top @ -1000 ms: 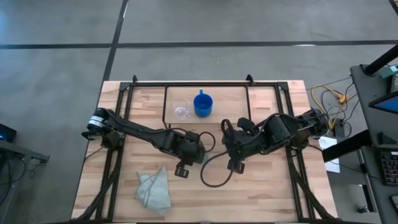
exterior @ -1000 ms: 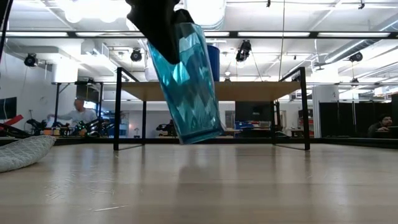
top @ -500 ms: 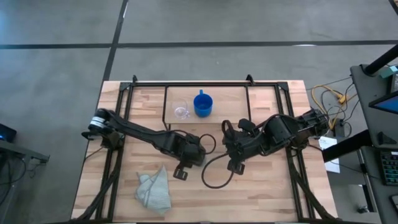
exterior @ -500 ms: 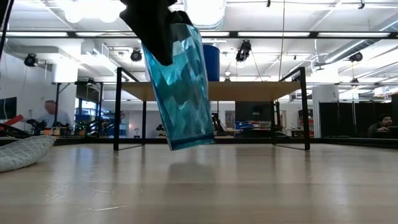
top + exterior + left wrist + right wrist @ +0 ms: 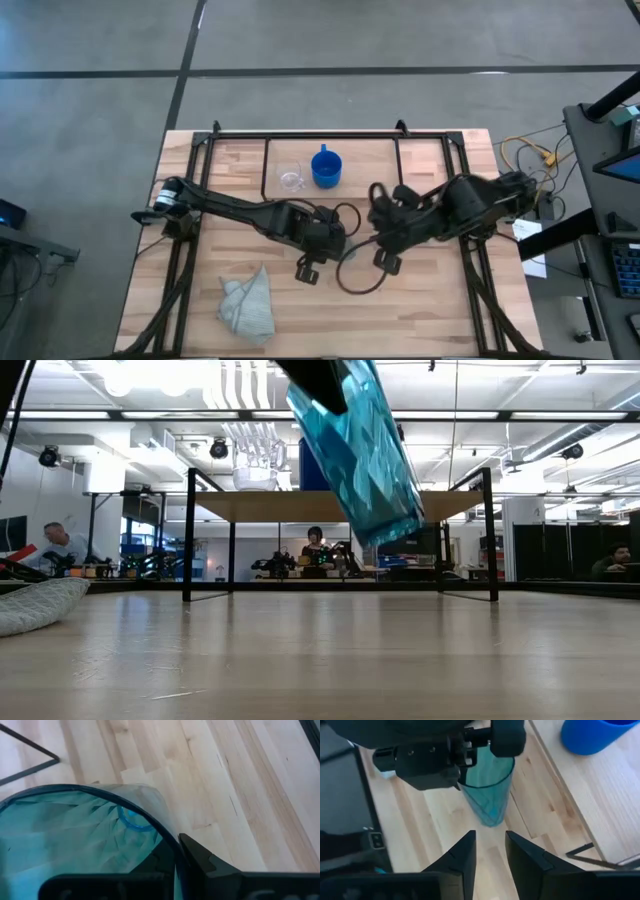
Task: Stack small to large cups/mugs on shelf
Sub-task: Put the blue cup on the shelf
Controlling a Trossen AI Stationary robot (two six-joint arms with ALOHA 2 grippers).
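My left gripper (image 5: 325, 235) sits at mid-table, shut on the translucent teal tumbler (image 5: 355, 450), which hangs tilted and clear of the table. My right gripper (image 5: 490, 855) is open and faces the tumbler (image 5: 487, 790) from the table's right side, a short gap away. The small clear glass cup (image 5: 291, 178) and the blue mug (image 5: 326, 167) stand side by side on the low black-framed shelf (image 5: 380, 150), glass on the left. In the low view both stand on the shelf's wooden top (image 5: 450, 506). My left gripper holds the tumbler by its rim (image 5: 150, 822), coming from above. One finger (image 5: 205, 860) lies outside the wall; the other shows only as a dark shape through the teal, seemingly inside the mouth. The tumbler hangs below the fingers, lifted clear, its base (image 5: 395, 530) tilted toward the table's right.
A pale green-grey cloth (image 5: 248, 305) lies crumpled near the table's near-left corner. A black cable loop (image 5: 355, 272) hangs below the two wrists. A larger black frame (image 5: 200, 150) edges the table. People sit in the room beyond the far edge.
My left gripper has carried the tumbler toward the table's right and upward, after a brief dip. The tumbler now tilts more, with its base swung farther right. My right arm has drawn back slightly toward the table's right.
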